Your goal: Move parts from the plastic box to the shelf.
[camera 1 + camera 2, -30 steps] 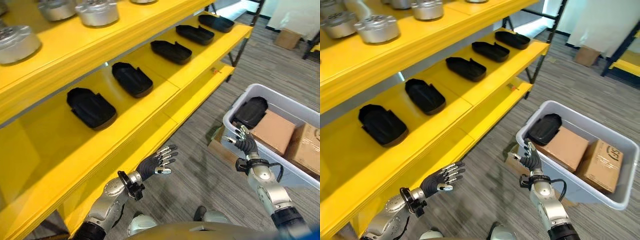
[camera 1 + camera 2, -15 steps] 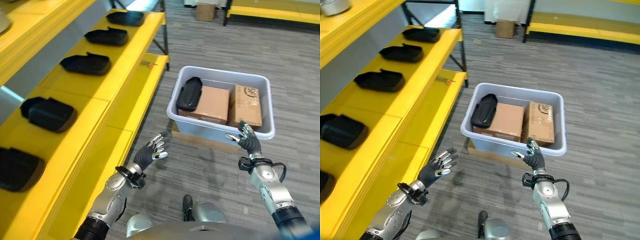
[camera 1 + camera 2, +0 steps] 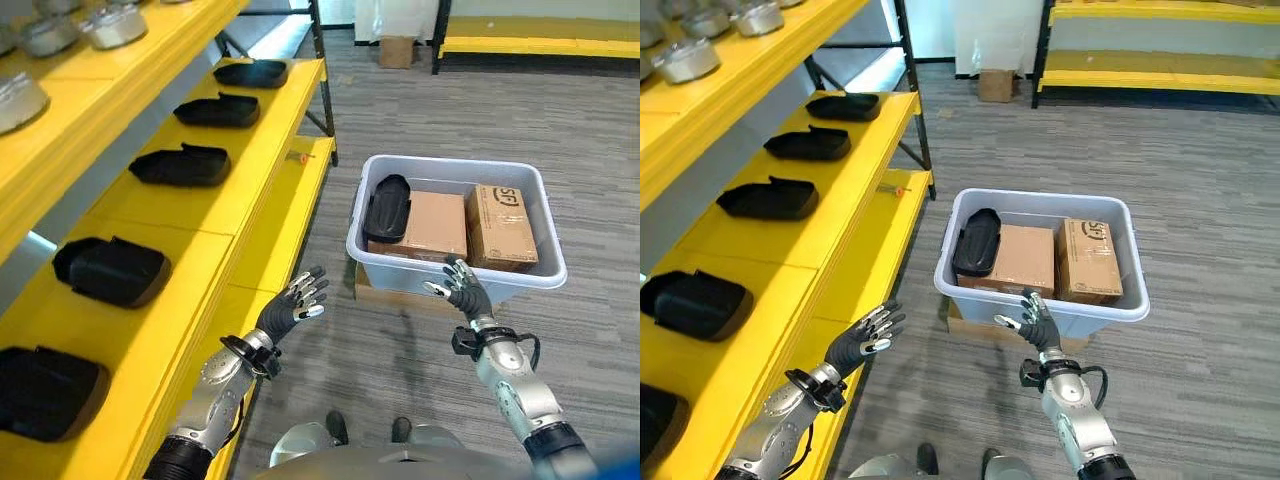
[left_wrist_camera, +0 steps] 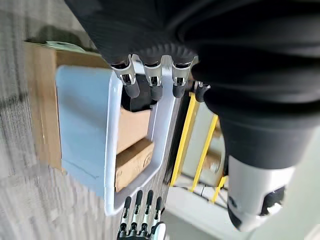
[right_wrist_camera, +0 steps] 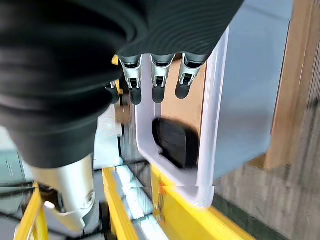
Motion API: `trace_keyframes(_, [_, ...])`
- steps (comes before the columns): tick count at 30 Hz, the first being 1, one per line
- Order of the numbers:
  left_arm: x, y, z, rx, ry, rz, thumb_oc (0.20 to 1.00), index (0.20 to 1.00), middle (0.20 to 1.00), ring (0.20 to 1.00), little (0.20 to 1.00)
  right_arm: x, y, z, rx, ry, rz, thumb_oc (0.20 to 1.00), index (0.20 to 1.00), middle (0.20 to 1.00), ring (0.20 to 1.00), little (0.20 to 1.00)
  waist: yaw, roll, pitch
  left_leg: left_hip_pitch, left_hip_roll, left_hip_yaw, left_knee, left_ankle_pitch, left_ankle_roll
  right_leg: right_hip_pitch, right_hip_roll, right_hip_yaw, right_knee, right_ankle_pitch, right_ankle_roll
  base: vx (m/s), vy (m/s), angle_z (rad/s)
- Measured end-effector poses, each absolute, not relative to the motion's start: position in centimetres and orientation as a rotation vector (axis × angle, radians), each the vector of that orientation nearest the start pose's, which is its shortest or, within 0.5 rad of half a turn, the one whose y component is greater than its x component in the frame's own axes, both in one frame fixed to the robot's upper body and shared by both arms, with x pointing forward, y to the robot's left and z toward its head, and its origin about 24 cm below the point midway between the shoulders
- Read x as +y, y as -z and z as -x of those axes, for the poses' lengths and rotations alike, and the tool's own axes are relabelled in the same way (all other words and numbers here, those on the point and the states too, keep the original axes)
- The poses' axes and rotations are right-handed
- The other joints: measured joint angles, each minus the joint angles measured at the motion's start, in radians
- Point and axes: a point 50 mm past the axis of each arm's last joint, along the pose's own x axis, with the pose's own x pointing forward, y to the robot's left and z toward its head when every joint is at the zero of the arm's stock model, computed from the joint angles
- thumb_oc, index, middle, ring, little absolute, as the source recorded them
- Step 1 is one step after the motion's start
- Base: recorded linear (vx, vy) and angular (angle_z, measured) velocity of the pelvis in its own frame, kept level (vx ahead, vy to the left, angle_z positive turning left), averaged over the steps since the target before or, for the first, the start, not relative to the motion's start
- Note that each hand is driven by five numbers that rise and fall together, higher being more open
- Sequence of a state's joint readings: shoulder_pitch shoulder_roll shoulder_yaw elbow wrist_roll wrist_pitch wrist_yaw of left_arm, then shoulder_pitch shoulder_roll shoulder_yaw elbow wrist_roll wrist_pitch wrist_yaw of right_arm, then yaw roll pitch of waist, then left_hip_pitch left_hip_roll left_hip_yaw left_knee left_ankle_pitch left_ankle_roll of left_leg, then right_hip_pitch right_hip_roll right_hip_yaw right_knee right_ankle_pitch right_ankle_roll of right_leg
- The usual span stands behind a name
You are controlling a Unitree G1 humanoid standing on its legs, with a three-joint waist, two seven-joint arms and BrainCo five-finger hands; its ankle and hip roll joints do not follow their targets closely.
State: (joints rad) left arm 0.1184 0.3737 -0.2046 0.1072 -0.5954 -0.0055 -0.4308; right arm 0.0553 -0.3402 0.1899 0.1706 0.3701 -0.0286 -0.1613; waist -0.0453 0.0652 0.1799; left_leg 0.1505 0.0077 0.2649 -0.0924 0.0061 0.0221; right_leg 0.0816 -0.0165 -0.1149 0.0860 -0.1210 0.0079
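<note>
So the plastic box (image 3: 455, 272) sits on the grey streaked floor (image 3: 590, 150) right of centre in the head views, a pale grey-white tub with rounded corners and a thick rolled rim, resting on a flat sheet of cardboard (image 3: 385, 295) that pokes out under its near edge. Inside it there's 1 black part (image 3: 387, 207), a smooth matte moulded shell with a rounded end, leaning along the left wall, plus 2 brown cardboard boxes: a plain one (image 3: 432, 225) in the middle and a printed one (image 3: 499, 227) at the right. The yellow shelf (image 3: 235, 200) runs up the left side of the frame, glossy painted metal, and its middle level carries a row of 5 more black parts (image 3: 183, 166), same shape as the one in the tub, spaced apart. The level above holds silvery round metal castings (image 3: 108, 25) in the upper left corner. Left hand (image 3: 292, 309) hangs in the lower middle of the frame over the floor, just off the shelf edge, fingers spread out and holding nothing. Right hand (image 3: 461, 291) is up against the near rim of the plastic box, fingers splayed too, nothing in it; can't tell if it actually touches the rim.
</note>
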Motion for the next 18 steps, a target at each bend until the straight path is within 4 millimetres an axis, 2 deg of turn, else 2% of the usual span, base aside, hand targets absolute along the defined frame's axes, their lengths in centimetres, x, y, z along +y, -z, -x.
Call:
trace_keyframes(4, [17.0,0.3,-21.2,0.246,0.517,0.244,1.000,1.000,1.000,1.000,1.000,-19.5,0.9,-23.0,0.254,0.064,-0.008,1.000,1.000,1.000,1.000,1.000,-0.002,-0.034,0.007,0.002,-0.005,0.018,0.000,-0.003,0.003,-0.004,-0.008,0.000,0.001,-0.006,0.016,0.07,0.142,-0.09])
trace_keyframes(8, [17.1,0.4,-21.2,0.255,0.524,0.200,1.000,1.000,1.000,1.000,1.000,-19.1,0.8,-23.1,0.251,0.046,-0.011,1.000,1.000,1.000,1.000,1.000,0.001,-0.039,0.007,0.002,-0.008,0.027,0.000,-0.007,0.004,-0.008,-0.009,-0.005,0.005,0.004,0.020,0.03,0.124,-0.06])
trace_keyframes(11, [17.0,0.4,-21.2,0.254,0.527,0.198,1.000,1.000,1.000,1.000,1.000,-18.7,0.3,-23.7,0.230,0.041,-0.011,1.000,1.000,1.000,1.000,1.000,0.006,-0.043,0.008,0.001,-0.005,0.044,0.000,-0.009,0.007,-0.026,-0.005,-0.050,0.031,0.018,0.031,-0.01,0.151,-0.20])
trace_keyframes(13, [16.9,0.3,-21.4,0.256,0.537,0.190,1.000,1.000,1.000,1.000,1.000,-18.1,-0.5,-24.6,0.197,0.026,-0.016,1.000,1.000,1.000,1.000,1.000,0.011,-0.045,0.010,0.004,0.015,0.078,0.000,-0.009,0.007,-0.088,-0.006,-0.097,0.133,0.030,0.055,-0.04,0.137,-0.59])
trace_keyframes(14, [17.0,0.1,-21.7,0.253,0.540,0.177,1.000,1.000,1.000,1.000,1.000,-17.7,-1.0,-25.2,0.176,0.015,-0.019,1.000,1.000,1.000,1.000,1.000,0.023,-0.048,0.016,0.004,0.030,0.121,0.011,-0.011,0.010,-0.157,-0.019,-0.148,0.250,0.044,0.112,0.03,0.108,-0.84])
trace_keyframes(15, [17.4,0.0,-22.0,0.256,0.541,0.155,1.000,1.000,1.000,1.000,1.000,-17.2,-1.4,-25.6,0.159,-0.002,-0.019,1.000,1.000,1.000,1.000,1.000,0.032,-0.050,0.033,0.002,0.047,0.154,0.032,-0.014,0.014,-0.205,-0.046,-0.206,0.343,0.070,0.158,0.05,0.029,-0.82])
trace_keyframes(16, [17.6,0.3,-22.1,0.276,0.534,0.149,1.000,1.000,1.000,1.000,1.000,-17.2,-1.4,-25.6,0.158,-0.007,-0.014,1.000,1.000,1.000,1.000,1.000,0.034,-0.047,0.041,0.006,0.052,0.165,0.044,-0.047,0.043,-0.258,-0.095,-0.271,0.444,0.067,0.196,0.11,-0.130,-0.60])
trace_keyframes(17, [17.4,0.9,-21.8,0.305,0.520,0.161,1.000,1.000,1.000,1.000,1.000,-17.5,-0.8,-25.3,0.189,0.000,-0.005,1.000,1.000,1.000,1.000,1.000,0.036,-0.055,0.042,0.007,0.028,0.184,0.053,-0.066,0.057,-0.284,-0.242,-0.359,0.547,0.058,0.205,0.08,-0.245,-0.45])
trace_keyframes(18, [17.4,1.2,-21.3,0.324,0.516,0.168,1.000,1.000,1.000,1.000,1.000,-17.7,-0.6,-25.1,0.202,0.004,-0.004,1.000,1.000,1.000,1.000,1.000,0.040,-0.051,0.040,0.008,0.025,0.198,0.053,-0.077,0.042,-0.281,-0.282,-0.365,0.484,0.061,0.207,0.10,-0.304,-0.43])
